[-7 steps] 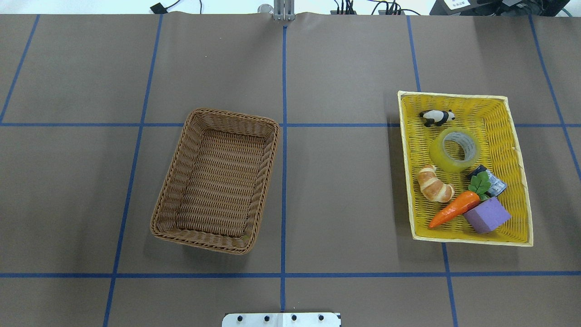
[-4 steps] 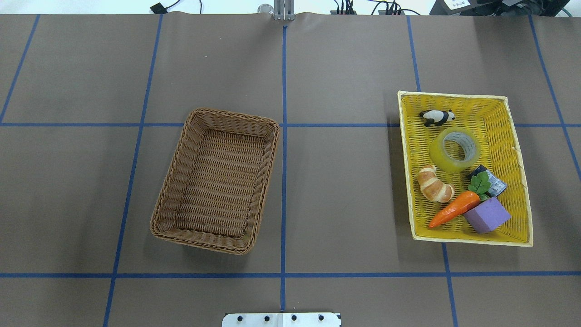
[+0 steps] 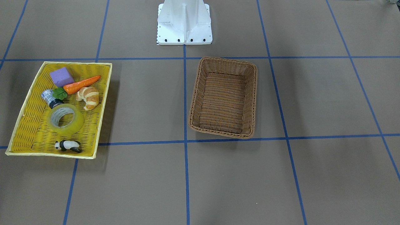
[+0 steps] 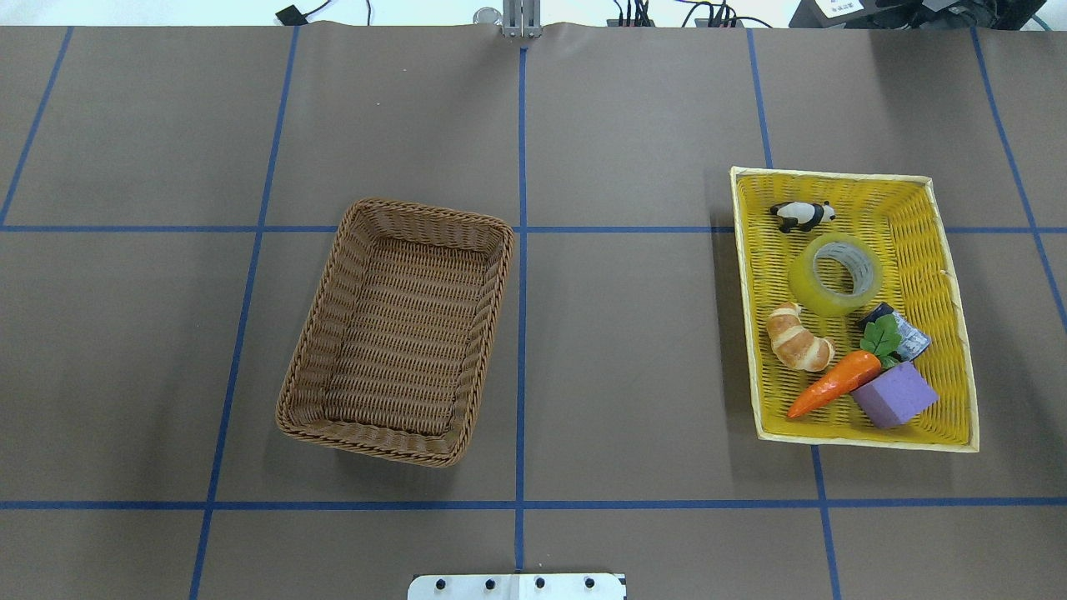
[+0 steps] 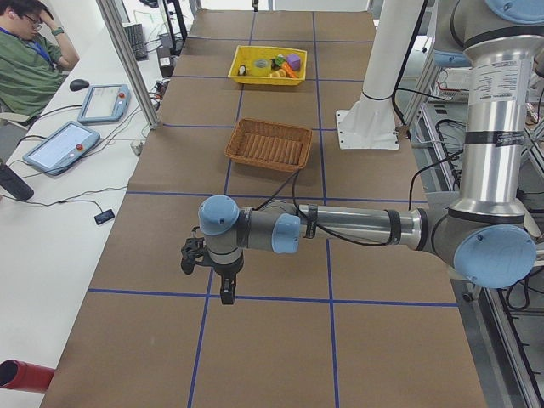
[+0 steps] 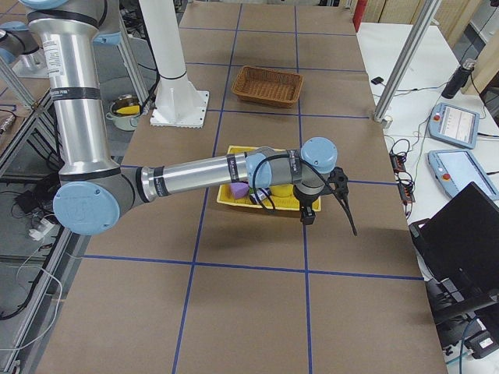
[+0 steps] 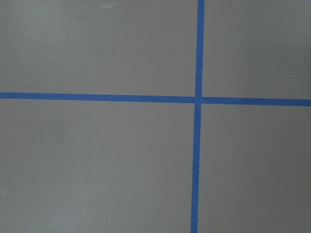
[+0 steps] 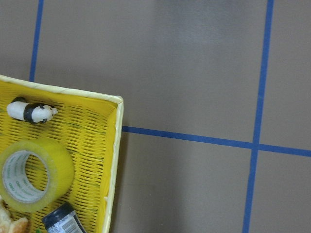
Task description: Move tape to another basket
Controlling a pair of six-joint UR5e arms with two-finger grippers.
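Observation:
The tape (image 4: 836,275) lies flat in a yellow woven tray (image 4: 834,175) at the table's right, between a panda figure (image 4: 802,215) and a croissant (image 4: 798,337). It also shows in the front-facing view (image 3: 65,119) and the right wrist view (image 8: 34,174). The brown wicker basket (image 4: 425,215) stands empty left of centre (image 3: 225,59). My left gripper (image 5: 206,274) hangs over bare table far from the basket. My right gripper (image 6: 327,210) hangs beside the tray's far side. I cannot tell whether either is open or shut.
The tray also holds a carrot (image 4: 834,383), a purple block (image 4: 896,393) and a small silver cylinder (image 4: 900,329). The robot's white base (image 3: 184,22) stands at the table's near edge. An operator (image 5: 25,59) sits beside the table.

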